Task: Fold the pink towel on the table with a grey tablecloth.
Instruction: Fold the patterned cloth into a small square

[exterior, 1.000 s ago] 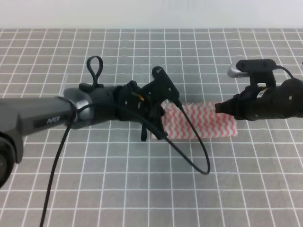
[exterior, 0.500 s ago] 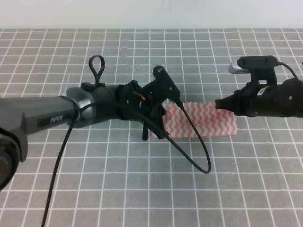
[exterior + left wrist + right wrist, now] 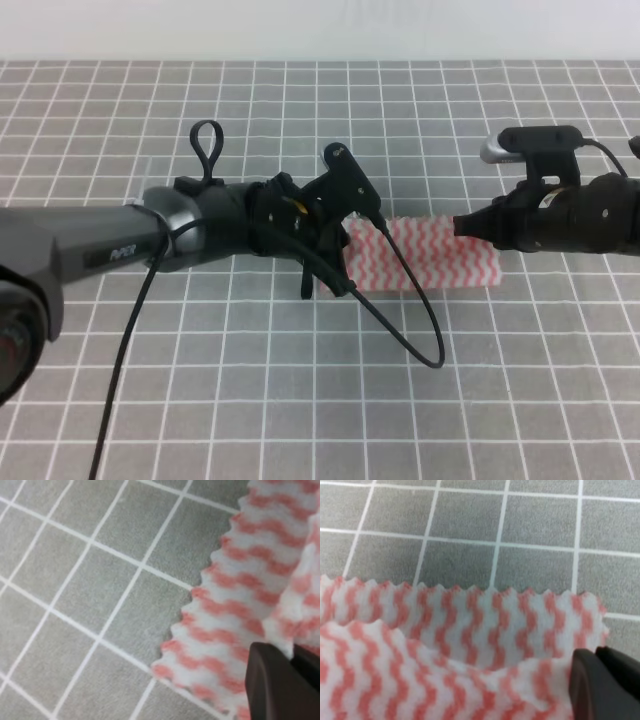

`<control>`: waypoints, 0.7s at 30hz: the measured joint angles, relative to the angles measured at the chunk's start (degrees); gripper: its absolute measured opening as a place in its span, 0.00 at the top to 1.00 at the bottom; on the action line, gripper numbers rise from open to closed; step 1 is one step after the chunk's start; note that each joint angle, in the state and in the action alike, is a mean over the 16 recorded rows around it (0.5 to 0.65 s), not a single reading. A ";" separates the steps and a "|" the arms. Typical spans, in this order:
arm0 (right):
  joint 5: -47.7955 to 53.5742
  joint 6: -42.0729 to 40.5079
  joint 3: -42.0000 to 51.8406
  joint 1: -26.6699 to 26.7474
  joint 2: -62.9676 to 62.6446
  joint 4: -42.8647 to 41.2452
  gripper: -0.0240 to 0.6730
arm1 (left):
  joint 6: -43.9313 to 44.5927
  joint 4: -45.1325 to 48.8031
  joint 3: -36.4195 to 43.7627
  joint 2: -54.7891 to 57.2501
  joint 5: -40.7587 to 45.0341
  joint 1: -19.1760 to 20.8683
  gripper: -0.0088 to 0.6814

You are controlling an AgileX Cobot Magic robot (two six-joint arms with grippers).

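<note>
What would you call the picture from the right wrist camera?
Right gripper pinching the pink towel, one layer lifted over another on the grey tablecloth.

So the table with a grey tablecloth (image 3: 200, 400) is one big flat grey cloth surface with a grid of thin white lines, running back to a pale wall at the far edge. Lying right on it, a bit right of the middle, is the pink towel (image 3: 440, 262), pink-and-white zigzag stripes with pinked edges, doubled over into a long band. In the right wrist view the top layer sits slightly short of the bottom one.
</note>
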 joint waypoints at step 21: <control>-3.05 -0.01 0.02 -0.01 0.23 -0.01 0.99 | 0.69 -0.03 -2.94 1.22 1.70 0.65 0.99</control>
